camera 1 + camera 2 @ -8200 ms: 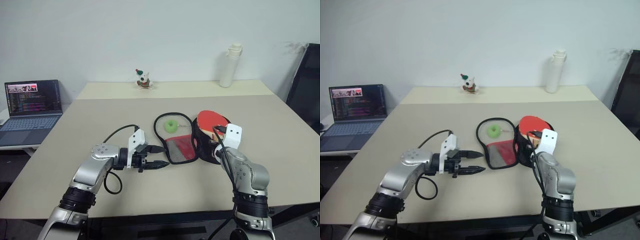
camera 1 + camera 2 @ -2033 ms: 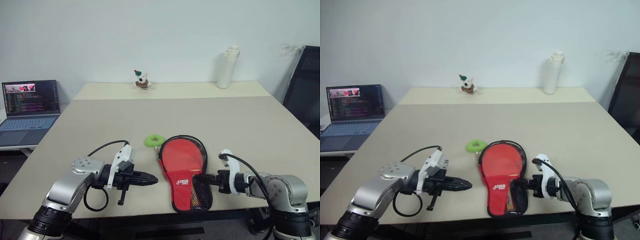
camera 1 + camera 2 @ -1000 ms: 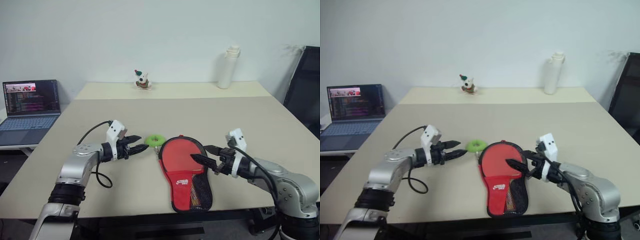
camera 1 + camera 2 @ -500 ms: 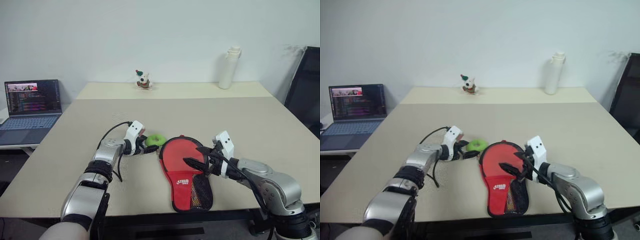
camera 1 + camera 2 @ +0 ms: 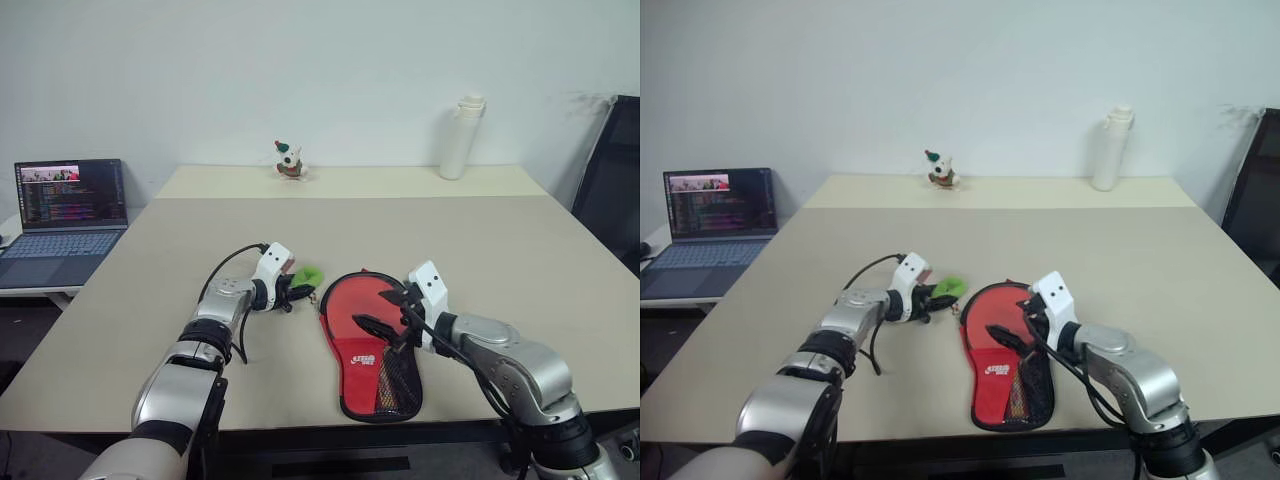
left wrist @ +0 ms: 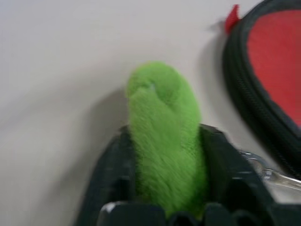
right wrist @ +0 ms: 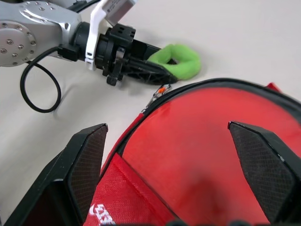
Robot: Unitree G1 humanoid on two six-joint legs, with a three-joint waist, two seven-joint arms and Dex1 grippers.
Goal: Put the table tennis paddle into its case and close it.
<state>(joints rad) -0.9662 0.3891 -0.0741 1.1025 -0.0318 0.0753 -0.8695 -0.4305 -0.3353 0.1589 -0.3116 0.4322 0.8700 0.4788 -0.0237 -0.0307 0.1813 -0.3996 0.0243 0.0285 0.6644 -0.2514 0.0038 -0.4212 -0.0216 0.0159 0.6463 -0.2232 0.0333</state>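
Observation:
The case (image 5: 375, 335) lies flat near the table's front edge, red face up, with its black rim, mesh patch and white lettering showing. The table tennis paddle is hidden. My left gripper (image 5: 302, 290) is just left of the case's round end, closing on a green fuzzy ring (image 6: 162, 122) that is between its fingers (image 6: 110, 174). The ring (image 7: 181, 59) rests on the table beside the case's zip pull (image 7: 159, 92). My right gripper (image 7: 167, 126) hovers open over the case's red face, nothing between its fingers.
An open laptop (image 5: 65, 215) sits on a side surface at the far left. A white bottle (image 5: 462, 135) and a small toy figure (image 5: 289, 160) stand at the table's back. A black chair (image 5: 612, 180) is at the right. The case's mesh end reaches the front edge.
My left gripper reached the green ring and began closing on it. My right gripper drifted left and higher over the case, opening.

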